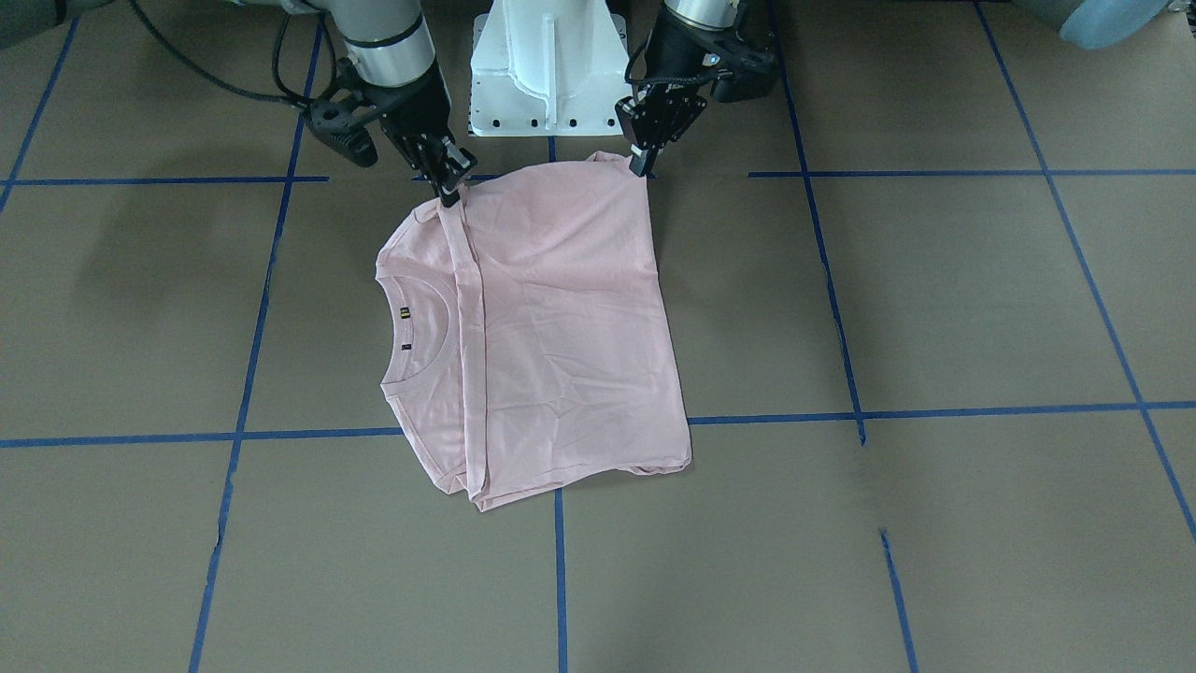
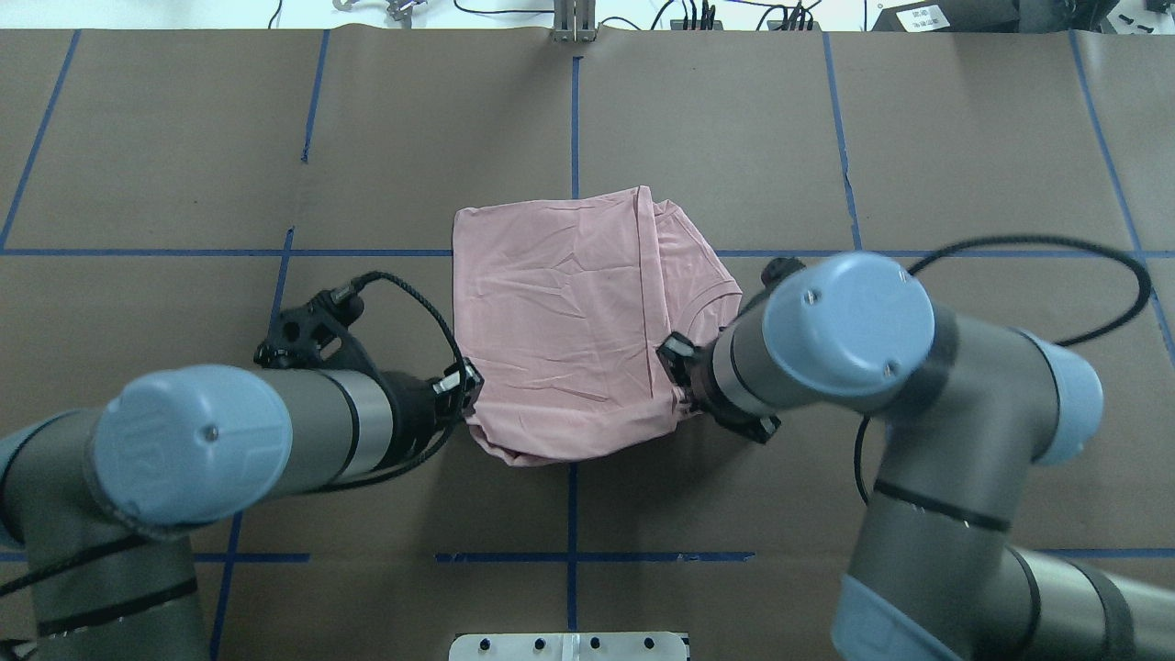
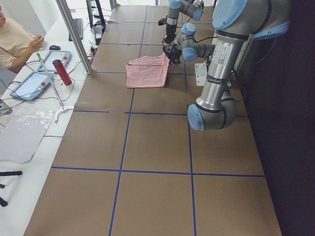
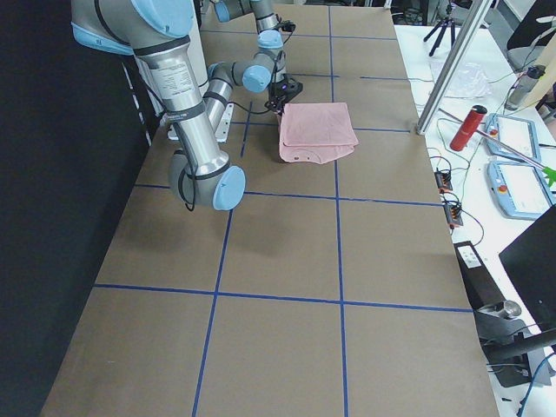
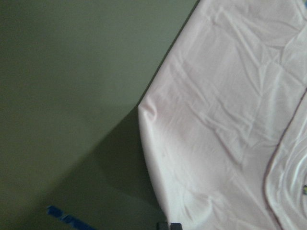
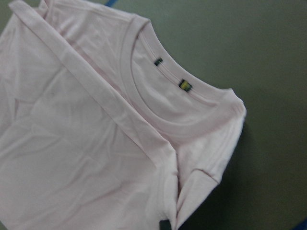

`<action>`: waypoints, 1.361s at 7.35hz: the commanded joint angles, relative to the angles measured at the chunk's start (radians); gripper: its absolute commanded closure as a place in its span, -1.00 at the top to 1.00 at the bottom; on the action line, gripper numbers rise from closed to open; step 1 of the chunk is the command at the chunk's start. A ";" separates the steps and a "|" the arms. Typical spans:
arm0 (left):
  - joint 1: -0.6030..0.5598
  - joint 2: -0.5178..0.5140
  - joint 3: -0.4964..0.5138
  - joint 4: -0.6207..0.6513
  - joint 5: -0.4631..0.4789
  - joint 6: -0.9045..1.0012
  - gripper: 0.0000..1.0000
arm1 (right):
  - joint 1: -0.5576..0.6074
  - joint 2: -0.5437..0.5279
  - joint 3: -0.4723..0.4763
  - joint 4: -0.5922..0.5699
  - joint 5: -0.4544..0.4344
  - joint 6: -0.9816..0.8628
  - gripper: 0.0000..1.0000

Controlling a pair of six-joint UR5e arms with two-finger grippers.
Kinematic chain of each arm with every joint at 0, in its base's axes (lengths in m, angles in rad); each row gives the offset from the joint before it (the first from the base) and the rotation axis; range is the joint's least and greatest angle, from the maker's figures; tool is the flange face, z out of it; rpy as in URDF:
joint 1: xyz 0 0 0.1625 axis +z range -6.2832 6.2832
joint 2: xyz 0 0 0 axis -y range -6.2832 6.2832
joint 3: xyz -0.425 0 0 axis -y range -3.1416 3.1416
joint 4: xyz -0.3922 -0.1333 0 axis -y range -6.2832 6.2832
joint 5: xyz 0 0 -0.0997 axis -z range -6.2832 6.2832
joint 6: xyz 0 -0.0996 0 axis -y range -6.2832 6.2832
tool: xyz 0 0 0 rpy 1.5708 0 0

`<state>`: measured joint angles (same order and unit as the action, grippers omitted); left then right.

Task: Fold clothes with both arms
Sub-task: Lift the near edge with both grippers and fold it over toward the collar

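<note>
Pale pink T-shirt (image 1: pixel 551 327) folded, lying mid-frame on brown surface (image 1: pixel 934 308); collar toward frame left. Both left tool (image 1: pixel 643 166) and right tool (image 1: pixel 449 192) clamped on its upper edge corners, top centre

The front view cuts the right arm (image 1: pixel 383 47) and the left arm (image 1: pixel 696 14) off at its top edge. The right tool (image 1: pixel 450 190) and the left tool (image 1: pixel 643 166) each pinch a raised corner of the T-shirt (image 1: pixel 561 327), their fingertips lost in the cloth. From overhead the right arm covers its own tool only in part. Both wrist views crop the fingers to a dark sliver at the bottom edge, and the left one is dim and soft. The shirt's under layers are folded out of sight. What seems a neck label (image 6: pixel 185 85) is too blurred to read. In the side views the tools are too small to judge, and a person (image 3: pixel 14 39) is cut by the edge.
</note>
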<state>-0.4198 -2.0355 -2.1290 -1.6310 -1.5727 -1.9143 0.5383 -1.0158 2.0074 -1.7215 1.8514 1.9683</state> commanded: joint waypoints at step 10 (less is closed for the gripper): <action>-0.298 -0.213 0.865 -0.642 0.048 0.474 1.00 | 0.296 0.367 -1.058 0.677 0.129 -0.288 1.00</action>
<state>-0.6950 -2.2431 -1.3165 -2.1910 -1.5269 -1.4860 0.7966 -0.6528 1.0136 -1.0945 1.9788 1.7888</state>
